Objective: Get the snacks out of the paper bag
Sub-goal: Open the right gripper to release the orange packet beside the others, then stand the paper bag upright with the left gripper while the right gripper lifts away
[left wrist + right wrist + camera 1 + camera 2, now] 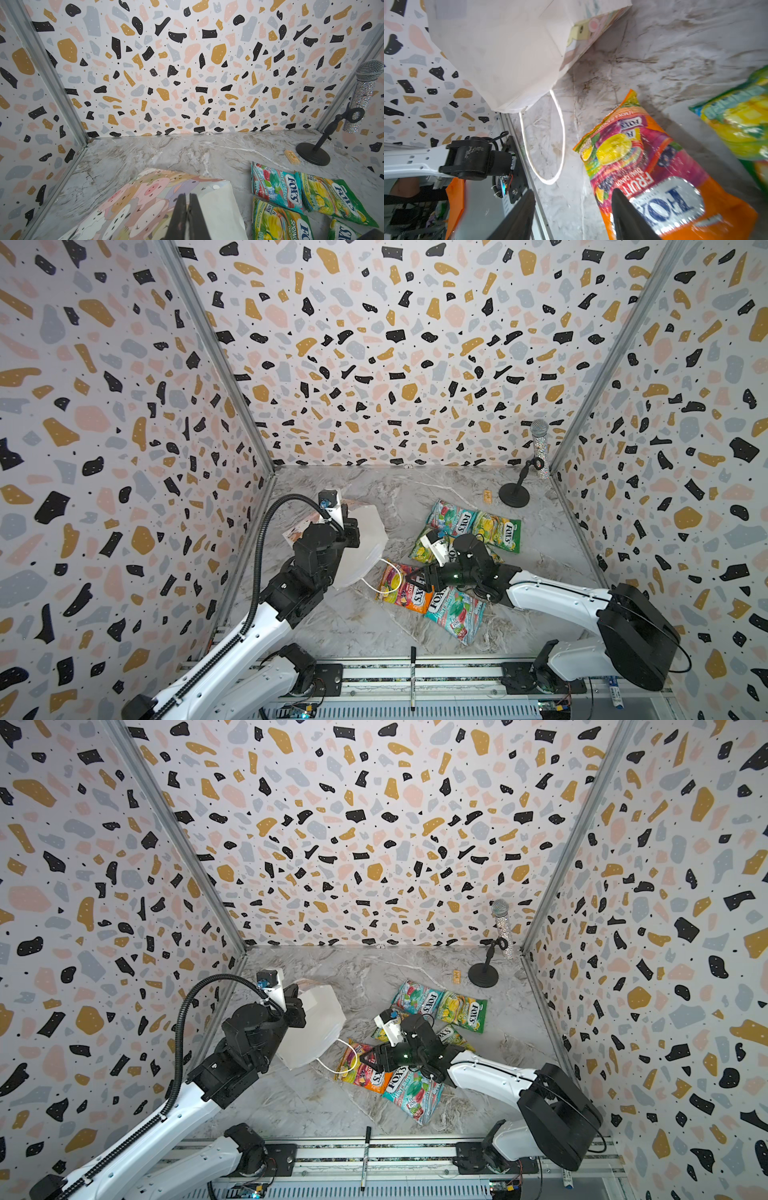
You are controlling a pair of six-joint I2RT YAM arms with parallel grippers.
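My left gripper (188, 207) is shut on an edge of the white paper bag (361, 547), where the printed animal face (133, 199) meets a plain side. The bag hangs tilted and its cord handle (548, 145) dangles above the table near the orange-pink snack packet (405, 589). My right gripper (572, 192) hovers open just over that packet (643, 166), nothing between its fingers. Further snacks lie on the marble: a teal-red one (451, 518), a green-yellow one (498, 531), another teal-red one (459, 612), and green-yellow ones (278, 222) partly under my right wrist. The bag's inside is hidden.
A glittery microphone (539, 443) on a black stand (514, 494) occupies the back right corner, with a small tan block (487, 495) beside it. A black pen (413, 680) lies across the front rail. Patterned walls close in the left, back and right.
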